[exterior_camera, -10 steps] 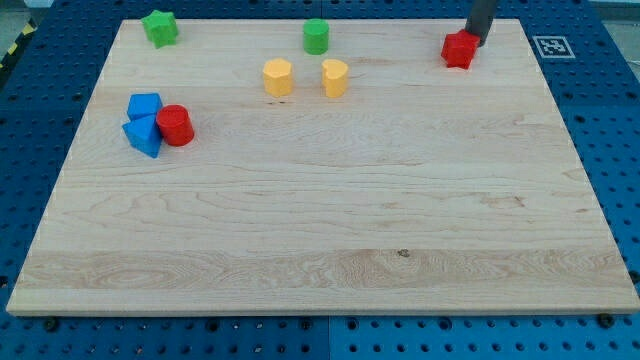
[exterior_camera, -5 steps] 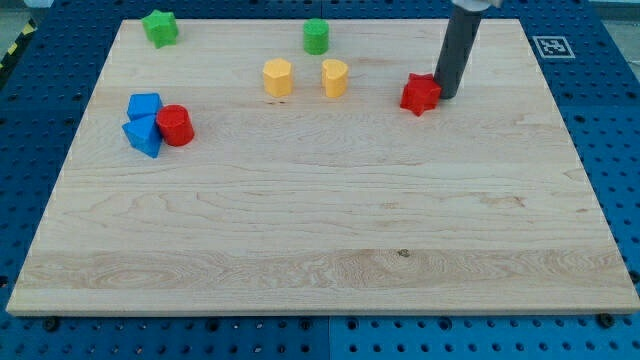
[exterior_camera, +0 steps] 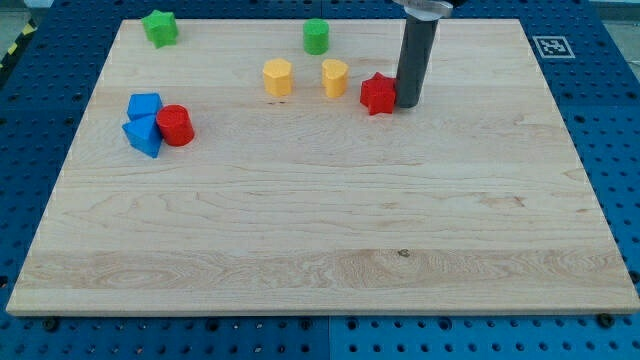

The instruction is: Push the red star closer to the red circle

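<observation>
Bench (exterior_camera: 320, 260): its near half is bare wood. Taking the red circle (exterior_camera: 175, 125) as landmark: it sits touching a blue block (exterior_camera: 144, 135) on the view's left, a second blue block (exterior_camera: 144, 104) just behind that.

The red star (exterior_camera: 378, 94) lies well to the view's right of the circle and slightly farther back. My tip (exterior_camera: 407, 104) touches the star's right side, which looks like the right side for shoving it leftward toward the circle. Two yellow blocks (exterior_camera: 277, 76) (exterior_camera: 335, 77) stand between; the nearer one sits just left of the star and may get bumped.

No fingers here, only a rod, upright, coming down from the view's top.

Farthest back: green star (exterior_camera: 159, 27), green cylinder (exterior_camera: 316, 35).
</observation>
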